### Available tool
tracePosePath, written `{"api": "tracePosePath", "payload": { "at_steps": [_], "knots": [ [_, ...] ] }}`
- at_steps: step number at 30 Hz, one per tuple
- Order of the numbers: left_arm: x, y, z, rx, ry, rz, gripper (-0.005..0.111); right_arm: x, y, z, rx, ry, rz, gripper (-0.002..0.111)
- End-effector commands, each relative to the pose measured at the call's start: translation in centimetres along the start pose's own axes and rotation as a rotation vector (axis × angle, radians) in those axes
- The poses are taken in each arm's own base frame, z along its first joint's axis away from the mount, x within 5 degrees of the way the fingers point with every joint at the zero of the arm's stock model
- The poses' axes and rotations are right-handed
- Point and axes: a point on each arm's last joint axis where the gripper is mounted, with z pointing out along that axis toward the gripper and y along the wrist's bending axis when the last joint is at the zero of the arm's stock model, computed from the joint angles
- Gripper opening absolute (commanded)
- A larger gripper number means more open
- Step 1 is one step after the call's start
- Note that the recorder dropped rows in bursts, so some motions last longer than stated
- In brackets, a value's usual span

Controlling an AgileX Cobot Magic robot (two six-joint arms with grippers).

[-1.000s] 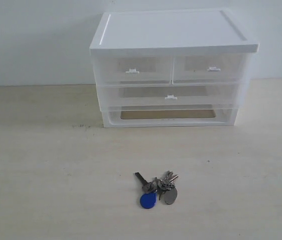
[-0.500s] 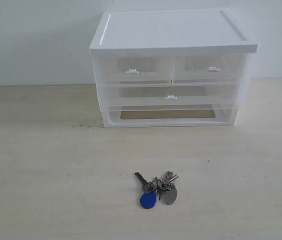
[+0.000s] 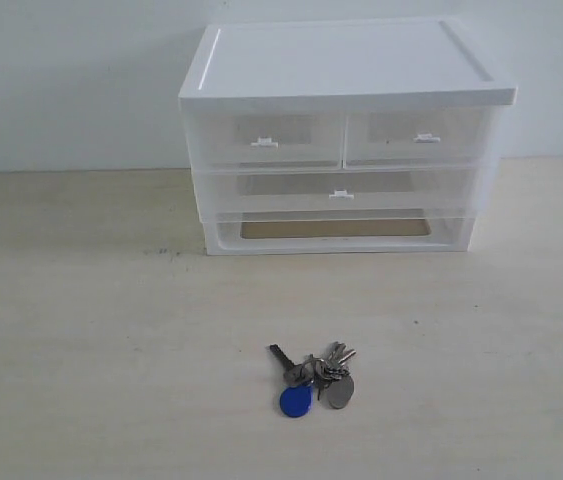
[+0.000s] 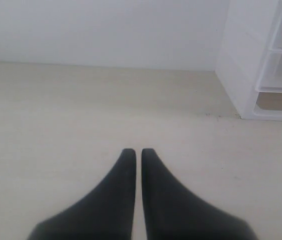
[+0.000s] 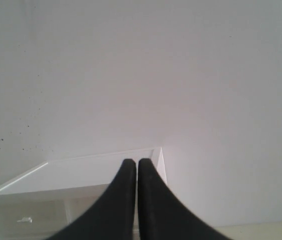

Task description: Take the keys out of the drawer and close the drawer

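The keys (image 3: 314, 381) lie on the table (image 3: 91, 330) at the lower centre of the exterior frame, blue tag nearest the bottom edge, well apart from the white drawer unit (image 3: 346, 65) at top centre. The drawer (image 3: 339, 190), full-width with its little white tab, sits flush in the unit. Left tool (image 4: 137, 152): tips pressed together, gripping nothing, over bare table. Right tool (image 5: 137, 162): clenched too and empty, with the unit's lid and the pale wall (image 5: 141, 75) beyond it.
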Motion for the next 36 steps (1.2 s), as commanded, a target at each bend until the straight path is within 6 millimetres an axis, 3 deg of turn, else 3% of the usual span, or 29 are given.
{"api": "tracePosePath", "payload": {
  "at_steps": [1,13,20,27,30,36],
  "knots": [
    [0.1,0.0,0.0,0.0,0.002,-0.007,0.004,0.0,0.0,-0.1,-0.003,-0.005,-0.001,0.0],
    [0.1,0.0,0.0,0.0,0.002,-0.007,0.004,0.1,0.0,-0.1,0.002,-0.002,-0.014,0.0],
    [0.1,0.0,0.0,0.0,0.002,-0.007,0.004,0.1,-0.2,-0.1,0.012,-0.016,0.167,0.0],
    [0.1,0.0,0.0,0.0,0.002,-0.007,0.004,4.4,-1.5,-0.3,0.089,0.042,0.299,0.0],
    [0.1,0.0,0.0,0.0,0.002,-0.007,0.004,5.1,-1.7,-0.5,0.094,0.045,0.223,0.0],
    [0.1,0.0,0.0,0.0,0.002,-0.007,0.004,6.6,-2.2,-0.7,0.138,0.231,-0.067,0.0]
  ]
}}
